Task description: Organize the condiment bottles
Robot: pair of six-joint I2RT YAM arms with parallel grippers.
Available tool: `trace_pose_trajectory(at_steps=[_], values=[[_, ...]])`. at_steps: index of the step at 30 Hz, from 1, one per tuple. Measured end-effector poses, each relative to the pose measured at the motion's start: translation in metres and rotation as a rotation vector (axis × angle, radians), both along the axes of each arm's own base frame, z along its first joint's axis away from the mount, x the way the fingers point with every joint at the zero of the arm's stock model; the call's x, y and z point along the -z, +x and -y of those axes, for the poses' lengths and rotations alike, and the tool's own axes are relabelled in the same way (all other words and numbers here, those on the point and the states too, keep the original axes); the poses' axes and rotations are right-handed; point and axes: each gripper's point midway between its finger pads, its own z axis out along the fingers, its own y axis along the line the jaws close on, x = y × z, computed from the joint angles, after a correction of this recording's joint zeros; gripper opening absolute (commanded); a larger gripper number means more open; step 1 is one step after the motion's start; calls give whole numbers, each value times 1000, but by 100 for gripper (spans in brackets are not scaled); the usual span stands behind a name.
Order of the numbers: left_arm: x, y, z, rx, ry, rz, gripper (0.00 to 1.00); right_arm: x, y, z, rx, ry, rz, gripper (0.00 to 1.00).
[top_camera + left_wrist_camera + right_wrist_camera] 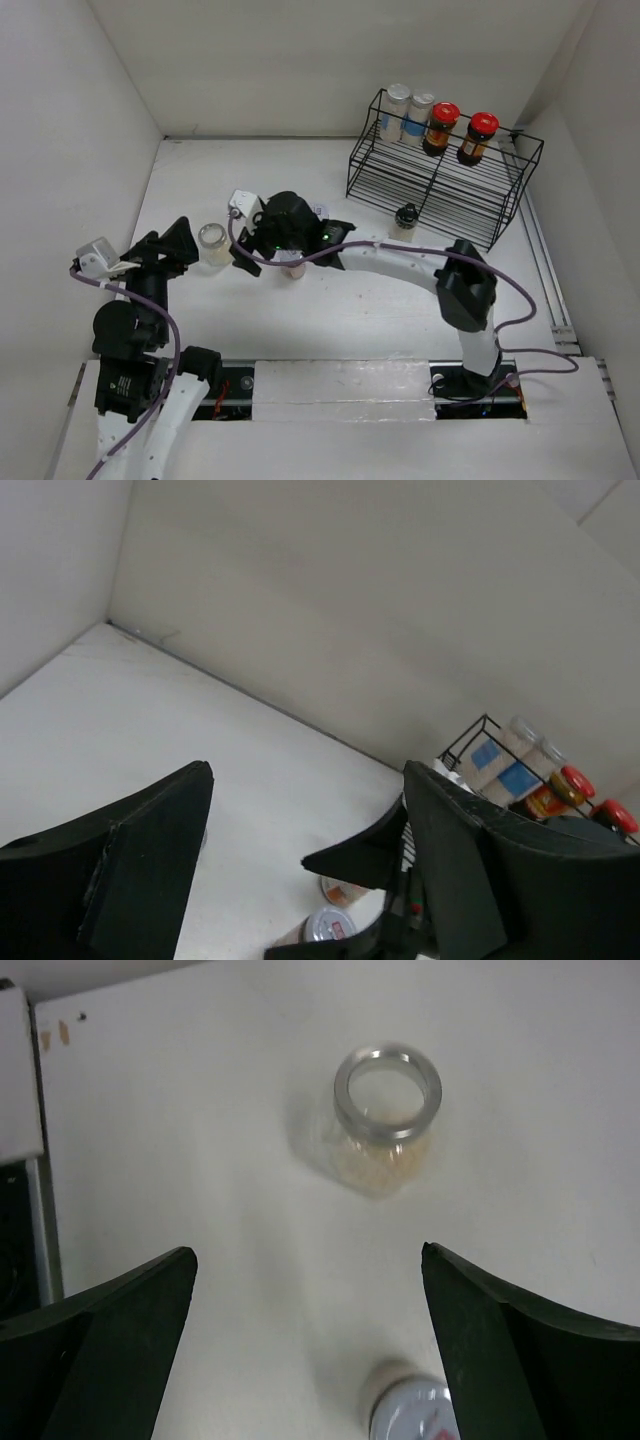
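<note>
Your right hand [306, 1250] hangs wide open and empty over the middle of the worktop [350, 320], with a small silver-lidded shaker [415, 1412] just beside one finger. A clear jar [387, 1110] stands to its left, near your left hand [307, 770], which is also open and empty. Two white-lidded bottles [398, 105] and two red-lidded bottles [442, 125] stand in the far-right rack [470, 205], and a black-capped bottle [405, 220] stands just in front of it.

Top view overhead, sharing rack [440, 185] with high left wrist, jar [385, 1120] with close downward right wrist
</note>
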Motion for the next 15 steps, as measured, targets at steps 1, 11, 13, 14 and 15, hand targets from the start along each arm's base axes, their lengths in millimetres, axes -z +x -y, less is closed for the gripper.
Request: trace_pose_trajectory(at_steps=[1,11,13,14,15], values=[[-3,-4,-5,-21,-13,15,75,-3,2,-15,-18,16,14,100],[-2,-6,-14,-72,-39,18,78,52,67,-94,3,2,19,100],[-2,-6,-13,-64,-37,18,78,63,72,-105,-6,-6,9,100],[-2,-6,-12,-59,-34,18,78,67,73,-110,-11,-5,8,100],[-2,-6,-12,-57,-33,18,78,70,73,-112,-14,-6,6,100]])
